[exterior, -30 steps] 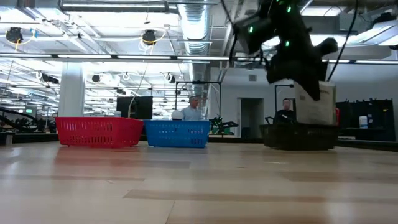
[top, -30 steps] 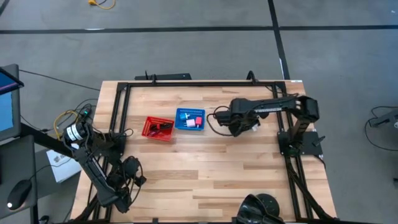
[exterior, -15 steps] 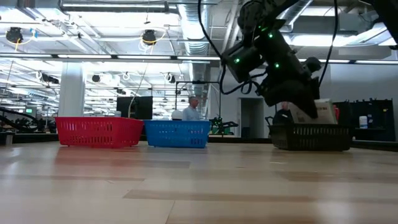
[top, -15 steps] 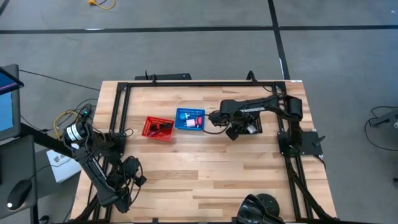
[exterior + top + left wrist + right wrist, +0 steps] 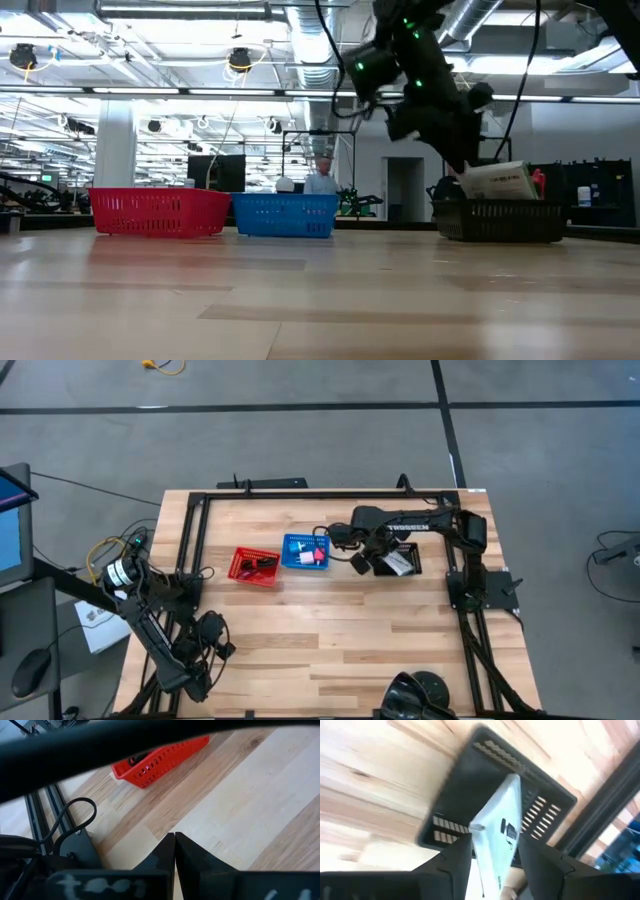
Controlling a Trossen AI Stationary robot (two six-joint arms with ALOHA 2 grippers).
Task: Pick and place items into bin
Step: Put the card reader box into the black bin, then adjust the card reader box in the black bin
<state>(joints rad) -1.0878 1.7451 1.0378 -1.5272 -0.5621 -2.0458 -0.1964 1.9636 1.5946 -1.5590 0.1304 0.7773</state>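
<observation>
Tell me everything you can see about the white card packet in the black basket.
The white card packet is a flat, pale rectangle with a small dark mark on its face. It lies tilted in the black perforated basket, one end propped above the rim in the low view. The right gripper is open just above it, fingers either side, not gripping it.

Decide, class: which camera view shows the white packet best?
The right wrist view: the packet shows large at lower centre, lying tilted in the black basket. The high view shows a small white patch; the low view, its edge over the basket rim; the left wrist view, nothing.
</observation>
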